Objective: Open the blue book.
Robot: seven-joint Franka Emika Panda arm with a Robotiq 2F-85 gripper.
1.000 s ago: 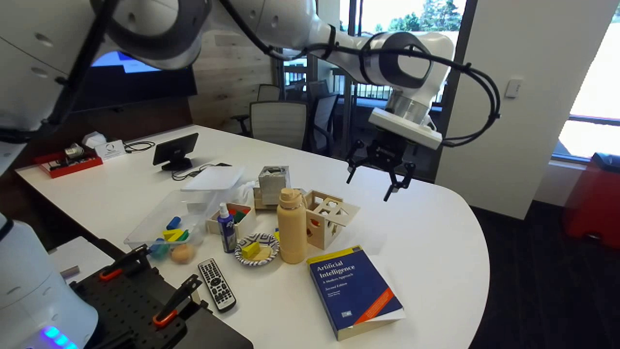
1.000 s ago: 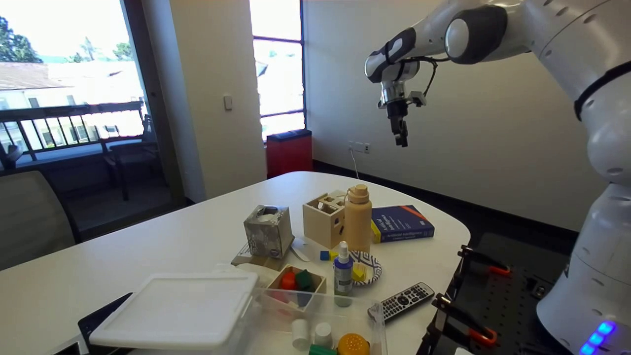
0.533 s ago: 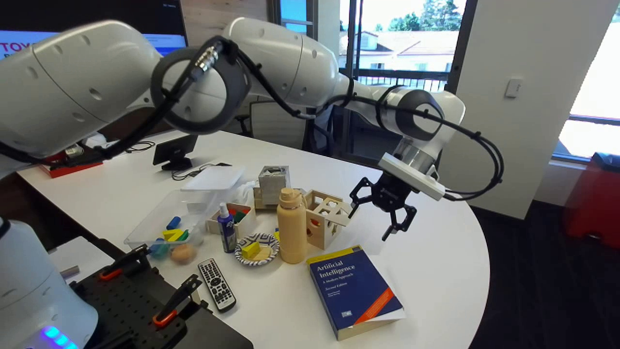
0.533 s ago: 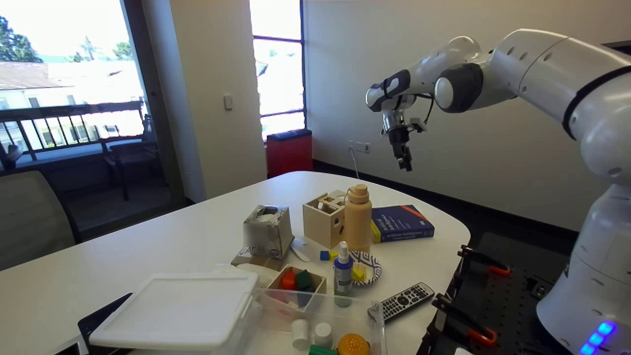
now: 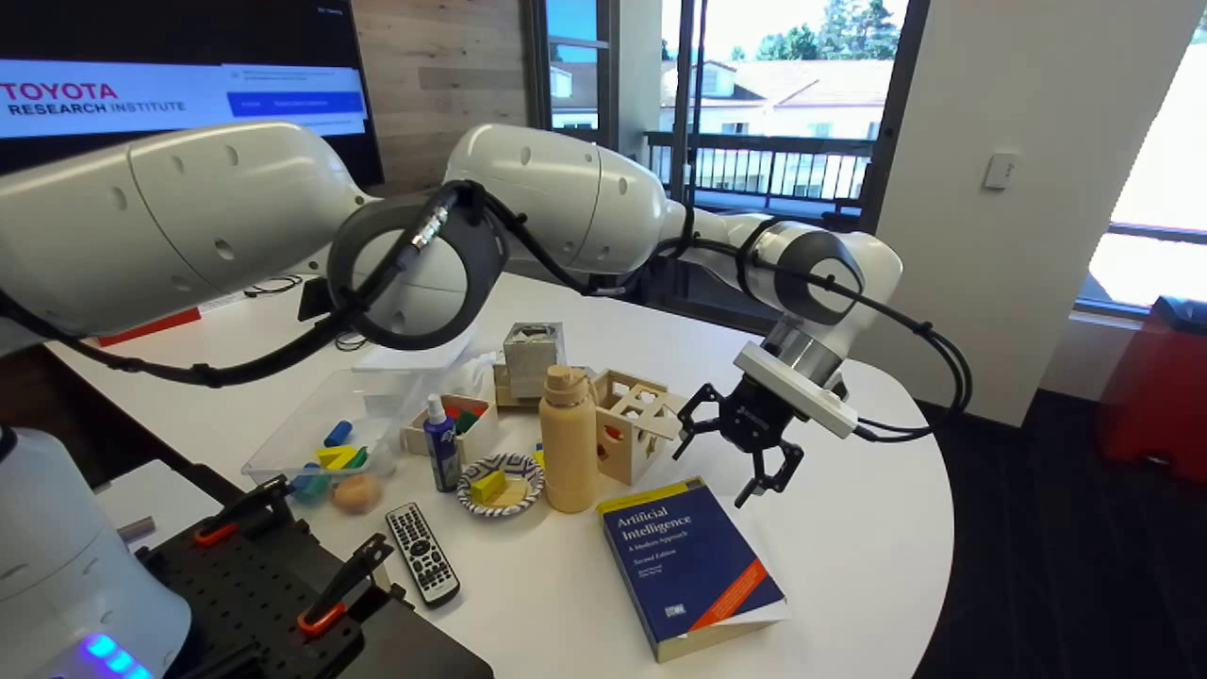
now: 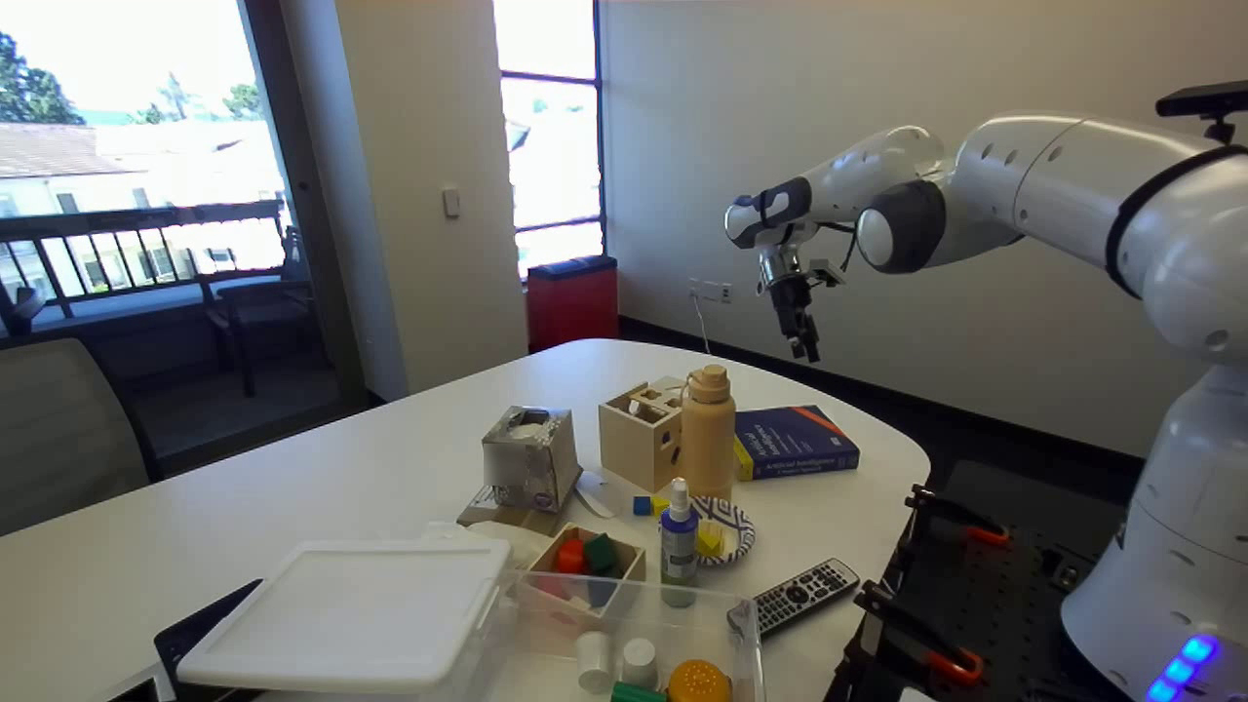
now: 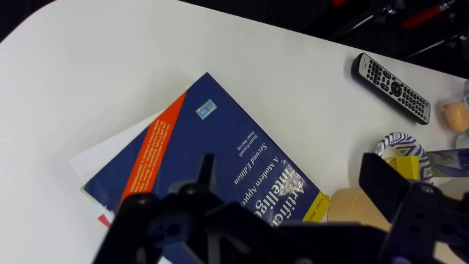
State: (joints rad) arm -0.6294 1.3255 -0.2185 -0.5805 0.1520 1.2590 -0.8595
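Note:
The blue book (image 5: 681, 566) lies shut on the white table, cover up, with white lettering, a red diagonal band and a yellow strip at one end. It shows in both exterior views, also here (image 6: 792, 439). My gripper (image 5: 712, 475) is open and empty, in the air above the table near the book's yellow end. In an exterior view the gripper (image 6: 805, 351) hangs well above the book. In the wrist view the book (image 7: 216, 135) lies below the spread fingers (image 7: 207, 167); the gripper hides its lower part. A white paper (image 7: 110, 152) sticks out from under the book.
A tan bottle (image 5: 569, 453) and a wooden shape box (image 5: 627, 453) stand close beside the book's yellow end. A patterned bowl (image 5: 502, 509), a spray bottle (image 5: 441, 448) and a remote control (image 5: 421, 554) are nearby. The table's curved edge (image 5: 948, 528) lies beyond the book.
The arm has come down and my gripper has lowered toward the table, closer to the book. The gripper has stayed open. The book and the other objects have not moved.

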